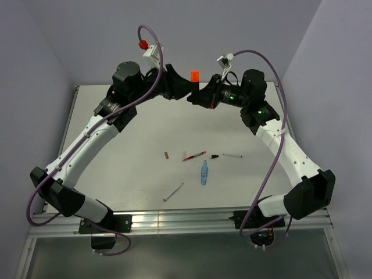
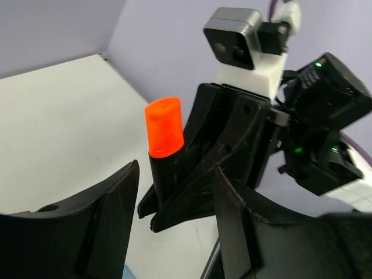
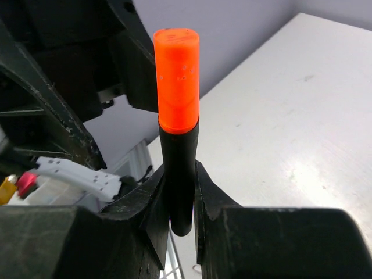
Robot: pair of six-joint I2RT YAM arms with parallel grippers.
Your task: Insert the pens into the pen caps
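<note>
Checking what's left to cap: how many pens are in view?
5: black marker in the right pincer; red pen, white pen, light-blue marker and grey pen on the table. Arms could hide more.

A flat white rectangular table (image 1: 133,174) with a matte top fills the middle of the overhead view. Plain pale lavender walls (image 1: 192,29) close it in at the back and on both sides. A ribbed silver aluminium rail (image 1: 180,222) runs along its near edge.

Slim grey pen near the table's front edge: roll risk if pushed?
Likely rolls sideways: the slim grey pen looks round and lies flat on the smooth white table. Probably stiff and light, being so thin and straight.
</note>
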